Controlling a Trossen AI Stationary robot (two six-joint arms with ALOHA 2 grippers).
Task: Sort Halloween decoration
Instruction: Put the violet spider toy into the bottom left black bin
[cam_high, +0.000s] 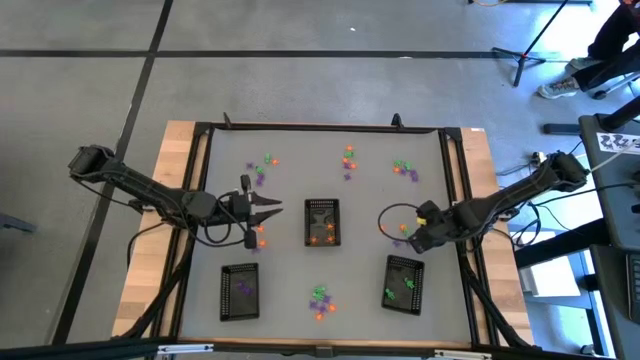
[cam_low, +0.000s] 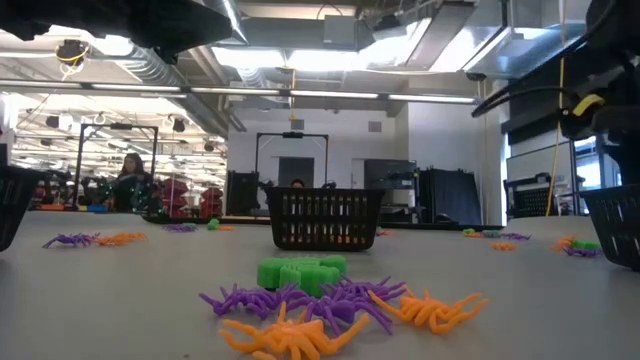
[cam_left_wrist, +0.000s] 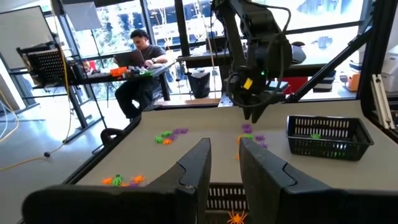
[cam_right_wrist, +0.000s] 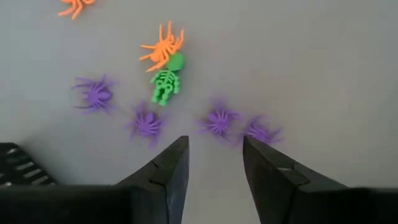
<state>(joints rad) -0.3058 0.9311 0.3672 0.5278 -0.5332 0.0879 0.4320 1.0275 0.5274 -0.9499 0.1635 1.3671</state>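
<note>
1. The trinkets are spread over the grey surface (cam_high: 290, 180) in small clusters: three groups along the far side, one near the front edge (cam_high: 320, 298), and one beside the right claw (cam_high: 408, 238). Some already lie in the three black trays: orange in the middle tray (cam_high: 322, 222), purple in the front left tray (cam_high: 240, 292), green in the front right tray (cam_high: 403, 284).
2. The right claw hangs just above its cluster, fingers apart and holding nothing. Below it the wrist view shows purple spiders (cam_right_wrist: 219, 120), an orange spider (cam_right_wrist: 163, 47) and a green skeleton (cam_right_wrist: 165, 82); the skeleton touches the orange spider.
3. The left claw (cam_high: 262, 212) sits just left of the middle tray, fingers slightly parted and empty, with an orange spider (cam_left_wrist: 236, 217) on the surface below it.
4. Handling, as I judge it: these look like light, thin moulded plastic pieces, stiff in the body but with springy legs. They should weigh almost nothing and may skid or flip when nudged.
5. Best hold is across a spider's body, not its legs; the nearest purple one lies just ahead of the right fingers.
6. Risk: closing on two touching pieces at once.
</note>
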